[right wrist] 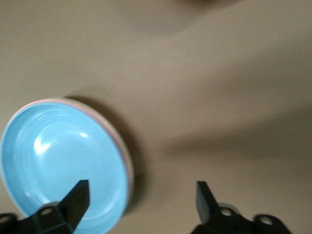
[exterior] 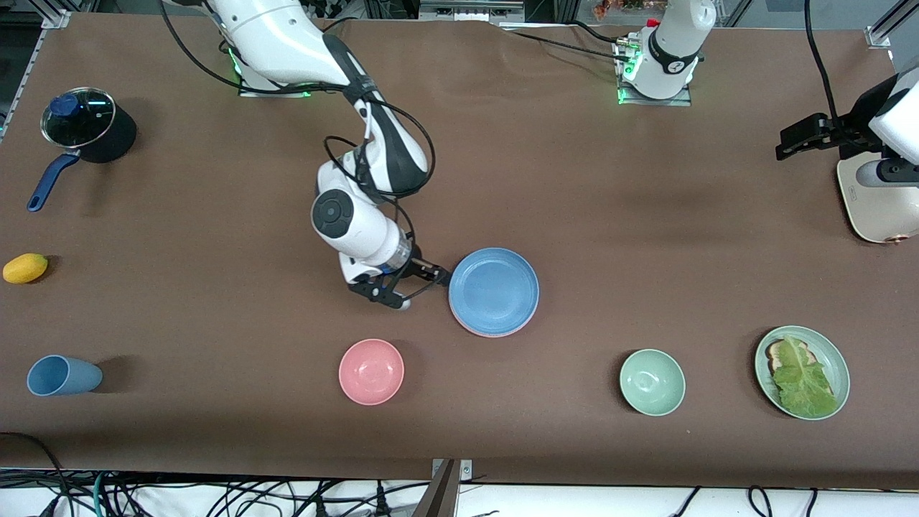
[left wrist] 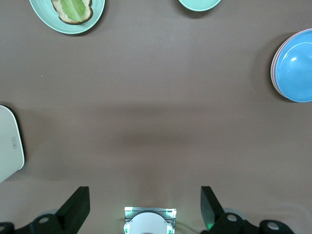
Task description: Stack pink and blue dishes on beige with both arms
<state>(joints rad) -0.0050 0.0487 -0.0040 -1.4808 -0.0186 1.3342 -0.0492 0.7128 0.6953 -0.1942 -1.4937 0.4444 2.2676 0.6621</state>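
Now stacked mid-table: blue plate (exterior: 494,290) on top, pink plate (exterior: 479,332) showing as a rim beneath; beige plate not discernible.
Just beside the stack, toward the right arm's end: right gripper (exterior: 420,287), fingers spread wide, holding nothing. Waiting at the left arm's end, over bare table: left gripper (exterior: 798,138), fingers wide apart, empty.

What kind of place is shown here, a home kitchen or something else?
Most likely a robotics lab, not a kitchen. Two white arms are bolted to a brown-covered table, loose cables hang along its edge, and dishes such as the blue plate and pink bowl lie spread out like test props.
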